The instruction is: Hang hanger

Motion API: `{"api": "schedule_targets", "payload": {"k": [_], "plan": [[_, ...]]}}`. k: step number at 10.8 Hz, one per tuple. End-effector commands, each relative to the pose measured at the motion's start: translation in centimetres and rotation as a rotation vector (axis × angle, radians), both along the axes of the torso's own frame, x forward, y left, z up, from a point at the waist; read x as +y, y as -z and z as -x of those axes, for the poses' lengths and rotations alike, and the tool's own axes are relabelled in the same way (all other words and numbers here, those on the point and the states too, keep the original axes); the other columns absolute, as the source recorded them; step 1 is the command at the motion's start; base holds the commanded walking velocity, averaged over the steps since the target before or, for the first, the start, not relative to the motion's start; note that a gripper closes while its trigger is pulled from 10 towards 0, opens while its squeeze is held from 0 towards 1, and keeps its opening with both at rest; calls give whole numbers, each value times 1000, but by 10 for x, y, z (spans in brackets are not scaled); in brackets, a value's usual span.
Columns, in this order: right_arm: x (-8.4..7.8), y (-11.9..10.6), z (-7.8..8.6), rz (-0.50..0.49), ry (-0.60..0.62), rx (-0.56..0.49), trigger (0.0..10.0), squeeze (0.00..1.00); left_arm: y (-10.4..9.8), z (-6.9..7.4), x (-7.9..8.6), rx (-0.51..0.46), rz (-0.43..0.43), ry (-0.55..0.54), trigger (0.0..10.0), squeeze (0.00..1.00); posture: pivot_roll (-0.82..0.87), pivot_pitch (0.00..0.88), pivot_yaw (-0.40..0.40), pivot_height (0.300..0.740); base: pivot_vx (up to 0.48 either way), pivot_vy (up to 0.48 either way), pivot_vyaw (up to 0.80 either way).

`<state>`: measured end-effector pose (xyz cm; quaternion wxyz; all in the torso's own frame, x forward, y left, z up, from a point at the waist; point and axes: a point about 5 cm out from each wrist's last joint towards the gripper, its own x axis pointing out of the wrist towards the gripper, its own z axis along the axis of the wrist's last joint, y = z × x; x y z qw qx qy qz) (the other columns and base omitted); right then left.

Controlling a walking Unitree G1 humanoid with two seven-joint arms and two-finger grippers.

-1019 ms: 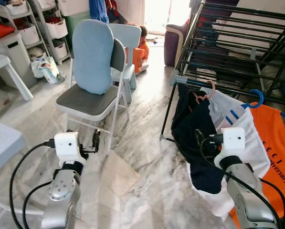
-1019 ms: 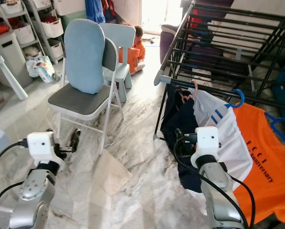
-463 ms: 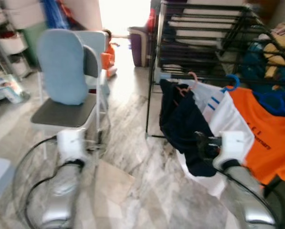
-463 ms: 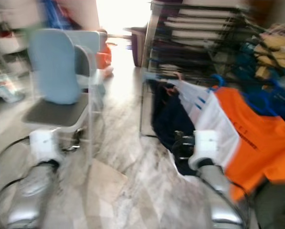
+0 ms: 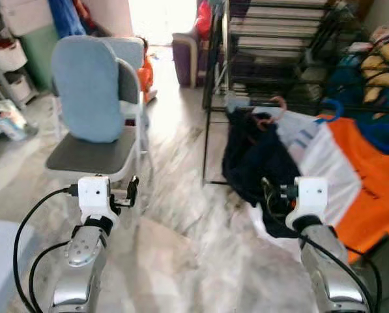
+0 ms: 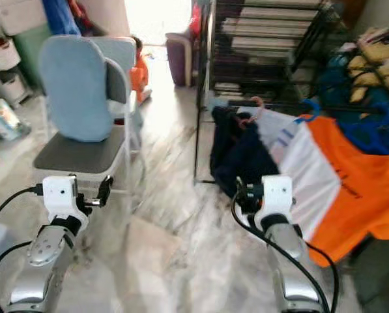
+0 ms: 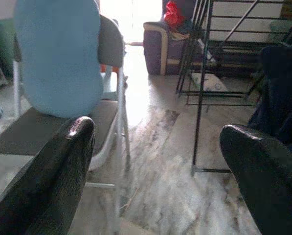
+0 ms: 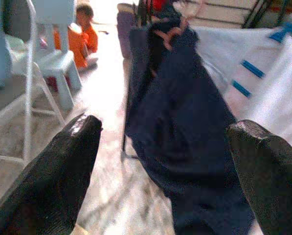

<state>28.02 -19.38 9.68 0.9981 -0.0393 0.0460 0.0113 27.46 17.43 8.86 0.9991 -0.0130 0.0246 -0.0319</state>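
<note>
Both arms are raised in front of the robot over a marble floor (image 5: 181, 195). The left gripper (image 7: 155, 161) points toward a folding chair (image 5: 93, 153) with a grey seat; a pale blue cushion (image 5: 86, 88) leans upright against its backrest. Its jaws stand wide apart with nothing between them. The right gripper (image 8: 160, 161) faces a dark navy garment (image 8: 185, 117) and its jaws are likewise wide and empty, close to the cloth but not gripping it.

The navy garment hangs from a pink hanger (image 5: 272, 111), whose hook sits on a low rail of the black drying rack (image 5: 272, 39). Just beside it, to the robot's right, hangs a white garment (image 5: 324, 163) with blue stripes on a blue hanger (image 5: 331, 111), and next to that an orange shirt (image 5: 370, 182) with dark lettering.

Behind the chair stands a second, light blue chair (image 6: 126, 52). A person in orange (image 8: 79, 34) sits on the floor beyond it, near a purple sofa arm (image 7: 163, 41). Storage shelves (image 5: 5, 59) line the far left wall.
</note>
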Motion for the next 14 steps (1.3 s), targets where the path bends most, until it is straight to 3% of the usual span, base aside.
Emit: {"api": "schedule_targets", "payload": {"k": [1,3,5,7,11,14], "plan": [[-1,6,3,1,11,23,10000,0,1,2,0,6,-14,8,10000,0,-124,0,27,740,0,409,0],[-4,7,6,23,31,31,10000,0,-1,2,-4,-7,-31,38,10000,0,-128,0,34,740,0,204,0],[-8,10,7,28,65,49,10000,0,-3,3,-9,-20,6,93,10000,0,-130,0,38,740,0,0,0],[-14,12,5,97,97,69,10000,0,-8,2,-17,-32,23,170,10000,0,-124,0,45,740,0,0,0],[-16,14,6,80,186,62,10000,0,-11,1,-15,-43,30,185,10000,0,-131,0,48,740,0,0,0],[-10,13,10,98,138,65,10000,0,-7,6,-27,-28,67,226,10000,0,-140,0,50,740,0,0,0]]}}
